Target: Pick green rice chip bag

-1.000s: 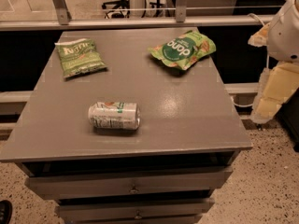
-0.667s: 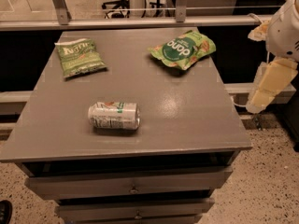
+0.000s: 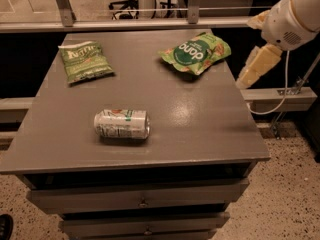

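**A:** What is hidden or cut off?

**B:** The white arm (image 3: 295, 14) runs out of the picture at the upper right corner; the gripper (image 3: 256, 68) below it shows as two pale yellow fingers, spread wide apart. A dark shoe (image 3: 5, 226) is clipped by the lower left corner; the drawers (image 3: 142, 196) under the table (image 3: 200, 129) are cut off at the bottom.

**A:** Where is the green rice chip bag?

**B:** The green rice chip bag (image 3: 196, 53) lies flat at the far right of the tabletop, close to the right edge; the gripper hangs off that same edge, just beside the bag but apart from it.

**A:** And the room around it?

**B:** Bare tabletop lies in front of the bag and to its left; an olive bag (image 3: 85, 61) sits well apart at the far left; a can (image 3: 122, 124) lies on its side near the front, left of the middle; a cable (image 3: 280, 91) droops below the arm, off the table.
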Controlling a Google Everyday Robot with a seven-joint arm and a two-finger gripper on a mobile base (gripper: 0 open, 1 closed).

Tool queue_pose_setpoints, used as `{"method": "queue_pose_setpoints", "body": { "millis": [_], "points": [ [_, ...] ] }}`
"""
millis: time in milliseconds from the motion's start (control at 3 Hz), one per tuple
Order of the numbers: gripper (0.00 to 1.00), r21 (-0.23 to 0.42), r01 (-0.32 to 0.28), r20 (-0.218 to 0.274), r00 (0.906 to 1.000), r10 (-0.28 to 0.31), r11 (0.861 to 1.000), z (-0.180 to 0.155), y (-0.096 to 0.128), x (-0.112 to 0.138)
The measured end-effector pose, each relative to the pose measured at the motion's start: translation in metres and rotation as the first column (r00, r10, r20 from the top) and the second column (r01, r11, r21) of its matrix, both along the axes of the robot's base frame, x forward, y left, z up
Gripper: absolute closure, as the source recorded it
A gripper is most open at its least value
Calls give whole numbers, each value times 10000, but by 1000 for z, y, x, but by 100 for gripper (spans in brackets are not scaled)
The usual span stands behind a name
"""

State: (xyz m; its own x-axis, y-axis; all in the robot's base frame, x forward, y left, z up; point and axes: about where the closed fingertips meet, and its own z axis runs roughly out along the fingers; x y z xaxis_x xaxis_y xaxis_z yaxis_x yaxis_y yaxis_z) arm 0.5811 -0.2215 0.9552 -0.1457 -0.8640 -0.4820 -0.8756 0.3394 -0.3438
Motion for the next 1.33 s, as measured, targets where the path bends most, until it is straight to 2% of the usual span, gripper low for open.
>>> {"method": "queue_pose_setpoints", "body": {
  "millis": [333, 1000, 1333],
  "points": [
    [0, 504, -6, 59, 10000, 3, 9987, -7, 1, 22],
    [0, 609, 202, 181, 9996, -213, 9979, -10, 2, 30],
    [0, 1175, 1163, 460, 9914, -1223, 9862, -31, -8, 81]
  ]
}}
